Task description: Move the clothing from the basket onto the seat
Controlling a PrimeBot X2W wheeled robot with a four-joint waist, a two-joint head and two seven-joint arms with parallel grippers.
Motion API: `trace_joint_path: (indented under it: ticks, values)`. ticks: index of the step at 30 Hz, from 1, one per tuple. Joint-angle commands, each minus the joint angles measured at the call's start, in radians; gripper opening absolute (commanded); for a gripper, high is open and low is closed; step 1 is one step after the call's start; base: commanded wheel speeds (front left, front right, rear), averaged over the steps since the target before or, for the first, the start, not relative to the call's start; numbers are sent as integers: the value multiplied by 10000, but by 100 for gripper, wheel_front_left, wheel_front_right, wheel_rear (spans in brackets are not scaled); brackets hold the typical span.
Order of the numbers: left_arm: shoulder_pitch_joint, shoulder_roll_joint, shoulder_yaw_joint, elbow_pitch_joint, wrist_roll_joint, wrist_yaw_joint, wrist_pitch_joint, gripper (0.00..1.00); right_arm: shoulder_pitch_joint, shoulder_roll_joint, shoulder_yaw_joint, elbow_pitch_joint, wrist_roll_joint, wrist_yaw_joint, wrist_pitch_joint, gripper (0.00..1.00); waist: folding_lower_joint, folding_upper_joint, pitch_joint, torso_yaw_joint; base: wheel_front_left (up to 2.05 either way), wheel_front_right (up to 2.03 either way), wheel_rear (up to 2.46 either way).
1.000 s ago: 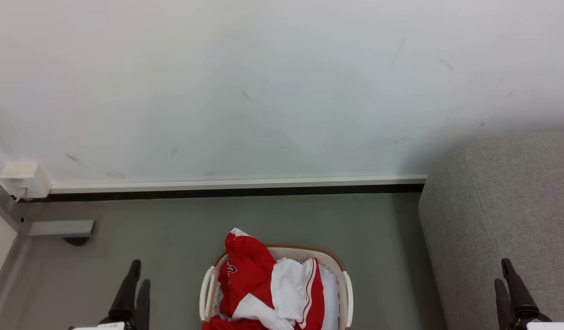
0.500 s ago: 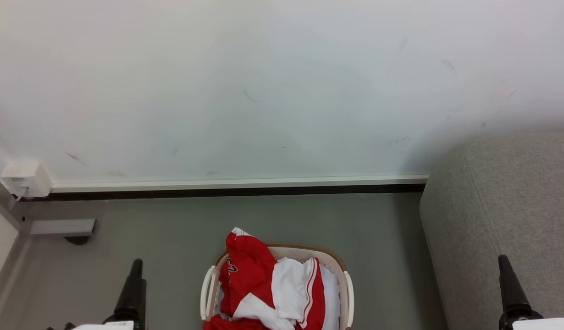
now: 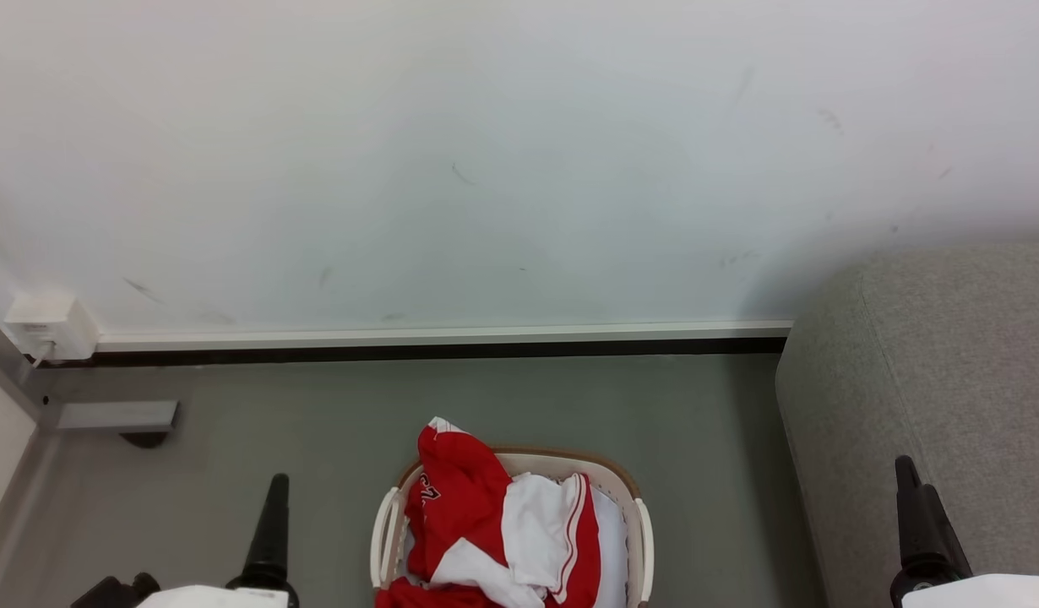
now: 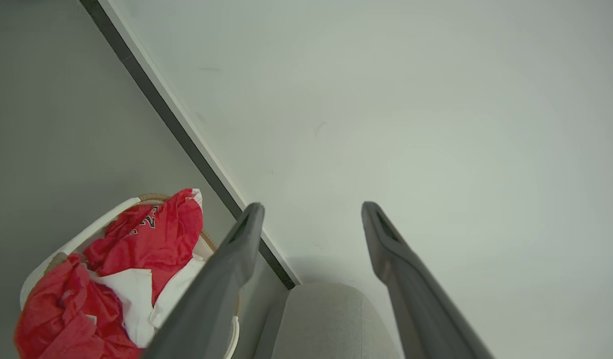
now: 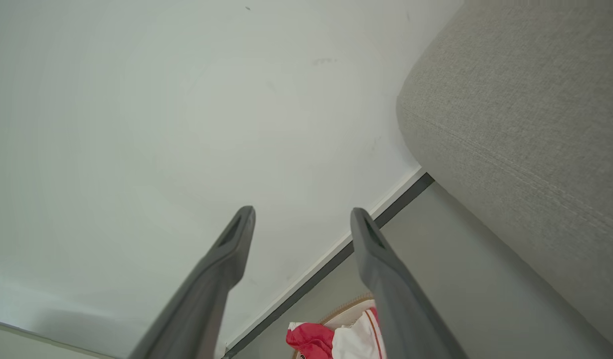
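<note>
Left claw (image 4: 311, 209) and right claw (image 5: 302, 213), both spread, now nearer the basket (image 3: 562, 461) on grey floor (image 3: 528, 405) below white wall (image 3: 486, 169).

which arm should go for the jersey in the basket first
Left, probably. In the head view the left gripper stands open nearer the laundry basket, on the side where the red jersey heaps up. The right gripper, also open, sits further off, by the sofa cushion.

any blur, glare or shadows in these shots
Head view: soft even light, no glare, a faint shadow on the wall beside the sofa. Left wrist view: left hand is blurred near the lens. Right wrist view: sofa weave crisp, right hand soft.
</note>
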Motion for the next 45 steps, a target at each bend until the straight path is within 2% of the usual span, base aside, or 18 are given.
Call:
trace_joint_path:
  ticks: [1,22,45]
  values:
    - [-40,104,-41,-191,474,38,-110,100,-219,-96,40,-200,-441,-6,-115,100,0,0,4,2,0,0,0]
    - [163,135,-578,-500,3382,443,-796,100,-235,-138,469,-205,-3589,-9,-800,100,0,0,30,44,0,0,0]
    - [282,165,-812,-525,6245,705,-1408,100,-191,-175,708,-210,-5999,-13,-1413,100,0,0,83,95,0,0,0]
